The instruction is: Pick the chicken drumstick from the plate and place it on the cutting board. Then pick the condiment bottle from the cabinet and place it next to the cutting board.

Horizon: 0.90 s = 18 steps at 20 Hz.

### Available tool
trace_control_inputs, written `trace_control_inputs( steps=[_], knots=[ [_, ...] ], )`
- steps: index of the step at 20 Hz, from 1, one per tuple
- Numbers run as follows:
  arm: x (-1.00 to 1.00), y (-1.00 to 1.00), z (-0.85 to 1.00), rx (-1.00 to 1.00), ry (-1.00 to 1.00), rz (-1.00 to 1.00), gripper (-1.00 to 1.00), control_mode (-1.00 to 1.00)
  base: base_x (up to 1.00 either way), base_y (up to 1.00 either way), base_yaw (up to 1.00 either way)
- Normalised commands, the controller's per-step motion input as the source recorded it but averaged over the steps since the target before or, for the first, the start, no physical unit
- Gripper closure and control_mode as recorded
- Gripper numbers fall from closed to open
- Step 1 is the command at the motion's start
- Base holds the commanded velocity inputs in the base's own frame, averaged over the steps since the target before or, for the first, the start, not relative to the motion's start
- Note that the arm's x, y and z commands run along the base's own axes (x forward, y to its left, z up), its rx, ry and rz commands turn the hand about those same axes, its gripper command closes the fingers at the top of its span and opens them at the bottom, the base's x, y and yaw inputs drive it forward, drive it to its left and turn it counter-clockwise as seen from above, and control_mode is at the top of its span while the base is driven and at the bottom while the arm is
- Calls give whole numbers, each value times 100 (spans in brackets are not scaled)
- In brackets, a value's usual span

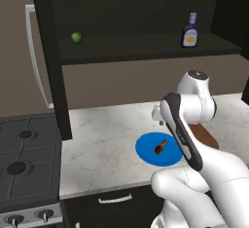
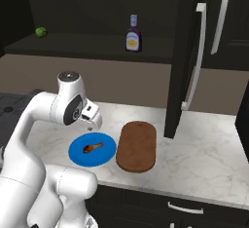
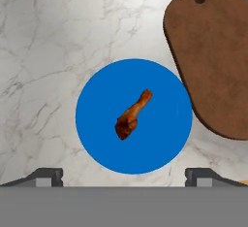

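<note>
From the left base view, the chicken drumstick [image 1: 161,147] lies near the middle of the blue plate [image 1: 146,153] on the marble counter [image 1: 107,144]; the white arm [image 1: 194,124] hangs over the plate's far right edge and covers most of the cutting board [image 1: 206,137], of which a brown sliver shows. The condiment bottle [image 1: 190,31] stands upright on the shelf of the dark cabinet [image 1: 146,51], with a small green fruit [image 1: 76,38] well apart from it at the shelf's left. From the right base view, the claw [image 2: 90,127] points down above the plate's [image 2: 104,156] far edge, clear of the drumstick [image 2: 92,147] just below it; the board [image 2: 137,145] lies just beside the plate on its right, and the bottle [image 2: 133,34] is up on the shelf. In the hand view the fingertips [image 3: 48,176] stand wide apart at the bottom corners, holding nothing, and the drumstick [image 3: 132,115] lies between them and further up, centred on the plate [image 3: 97,124], whose rim meets the board [image 3: 213,61].
</note>
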Motion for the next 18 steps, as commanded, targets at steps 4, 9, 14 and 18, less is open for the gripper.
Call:
trace_control_inputs(
  steps=[4,9,14,18],
  knots=[
    [0,0,-17,4,0,-7,-100,-100,0,0,0],
    [0,0,-24,1,0,-6,-100,-100,0,0,0],
    [0,0,-26,0,0,-6,-100,-100,0,0,0],
    [0,0,-24,0,0,-5,-100,-100,0,0,0]
  ],
)
